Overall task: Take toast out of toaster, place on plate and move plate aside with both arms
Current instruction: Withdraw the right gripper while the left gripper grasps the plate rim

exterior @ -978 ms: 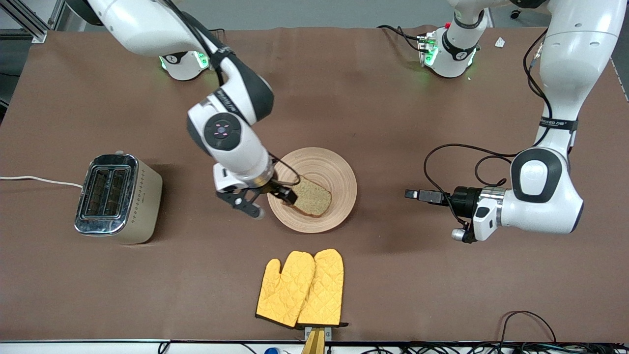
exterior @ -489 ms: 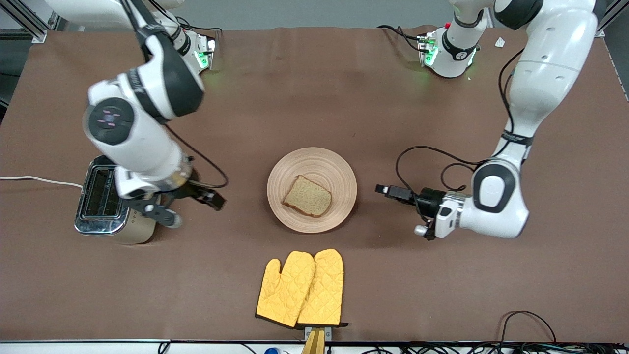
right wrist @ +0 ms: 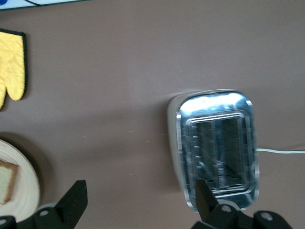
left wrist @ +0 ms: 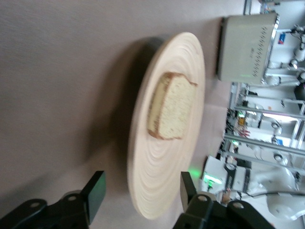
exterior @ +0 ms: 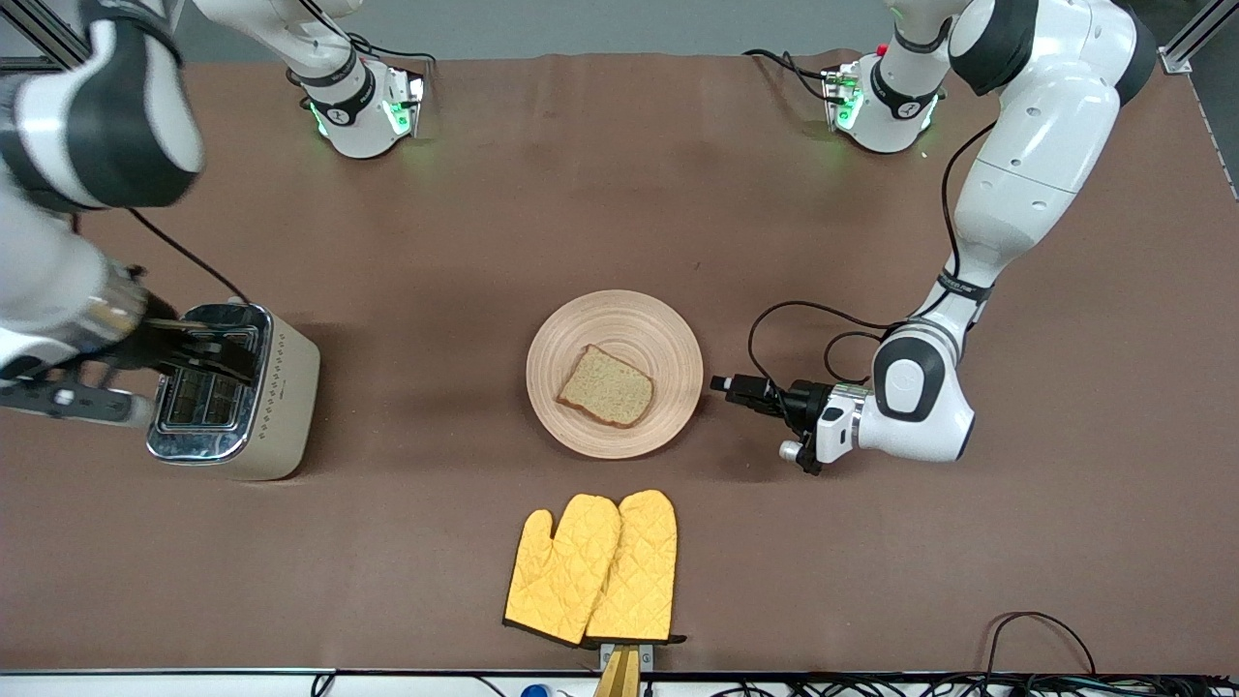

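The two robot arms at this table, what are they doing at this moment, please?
The toast already lies on the wooden plate, and the toaster slots look empty. The left end effector is low beside the plate's rim, on the side toward the left arm's end of the table, fingers apart just short of the rim, not yet gripping. The right end effector hangs open over the toaster, holding nothing. Two yellow oven mitts lie nearer the front camera, untouched.

Robotics lab: aluminium-frame rigs (left wrist: 267,119) surround the cloth-covered table (exterior: 619,194).
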